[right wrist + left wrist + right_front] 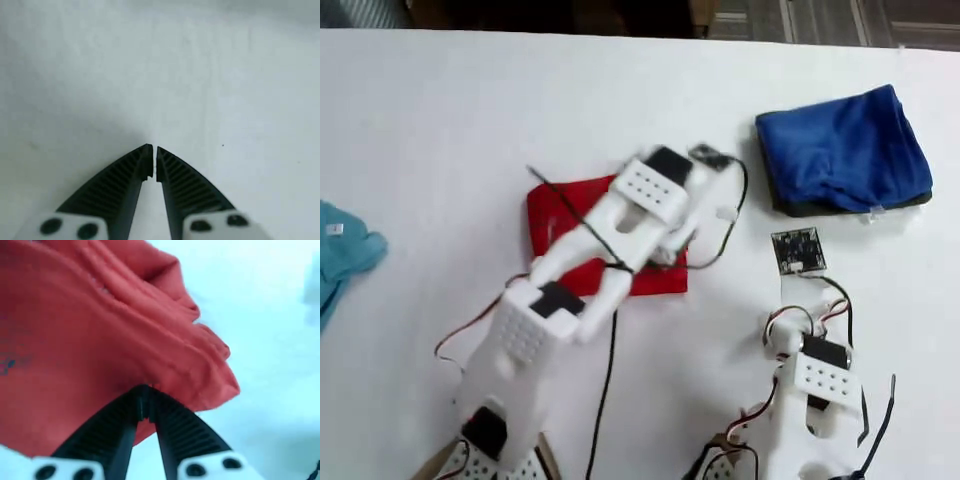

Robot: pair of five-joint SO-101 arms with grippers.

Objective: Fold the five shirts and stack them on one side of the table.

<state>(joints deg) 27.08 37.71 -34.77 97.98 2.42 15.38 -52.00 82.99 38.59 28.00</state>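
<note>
Nearest the arm bases, right of the red shirt [552,215], the right gripper [154,162] points at bare white bench [440,120], its fingers [120,185] pressed together on nothing. The left gripper [145,405] is at the red shirt's edge, fingers [110,432] closed, tips against the cloth. Beyond and right of the red shirt, a folded blue shirt [840,145] lies on a dark one [800,208]; far left lies a teal shirt [340,250].
</note>
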